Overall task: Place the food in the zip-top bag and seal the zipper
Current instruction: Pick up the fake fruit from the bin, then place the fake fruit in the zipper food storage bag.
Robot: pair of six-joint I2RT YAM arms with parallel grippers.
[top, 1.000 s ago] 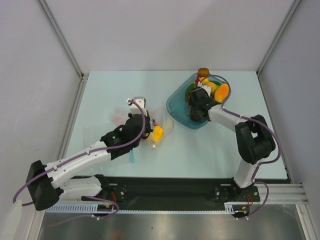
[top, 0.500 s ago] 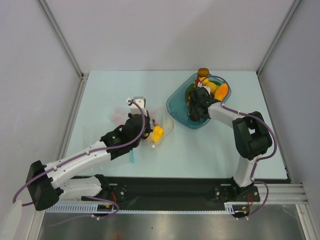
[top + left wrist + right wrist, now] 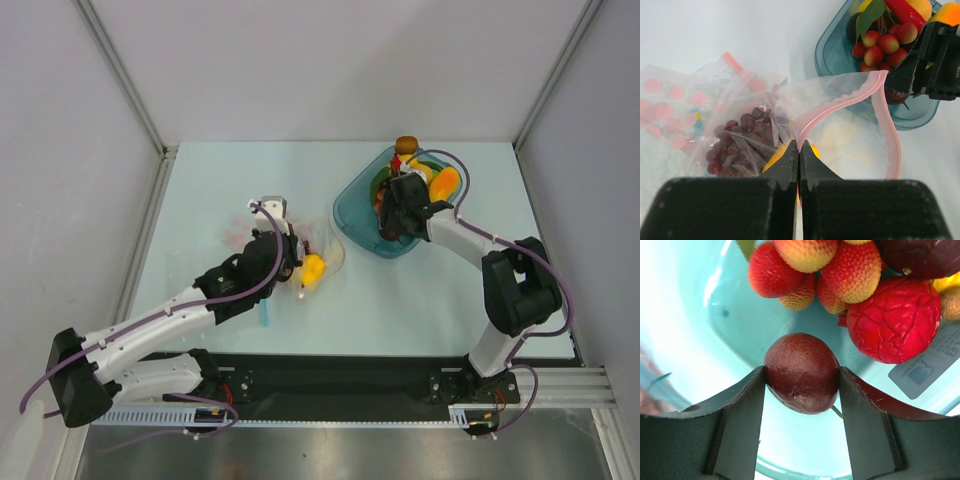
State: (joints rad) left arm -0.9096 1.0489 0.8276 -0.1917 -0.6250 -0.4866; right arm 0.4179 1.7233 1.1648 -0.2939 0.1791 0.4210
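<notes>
- Step in hand looks like picking up: the right end effector (image 3: 801, 377) is down in the teal dish (image 3: 350, 205), both fingers pressed against a dark red round fruit (image 3: 800, 365), so it's pinching it.
- The left end effector (image 3: 799, 150) is pressed together on the pink zipper (image 3: 894, 160), holding the zip-top bag (image 3: 850, 135) mouth open like a loop, just beside the dish on the tabletop (image 3: 420, 300).
- A grape bunch (image 3: 735, 135) and a yellow pepper (image 3: 314, 268) sit in the crinkly plastic by the left end effector. I can't tell if they're in this same bag.
- Next move, I'd guess: lift the fruit out, carry it left and drop it through that opening without snagging the rim.
- The fruit is smooth, glossy and rounded with a thin stem, so it could squirt out of flat pads.
- The bag is floppy clear film and will sag if let go.
</notes>
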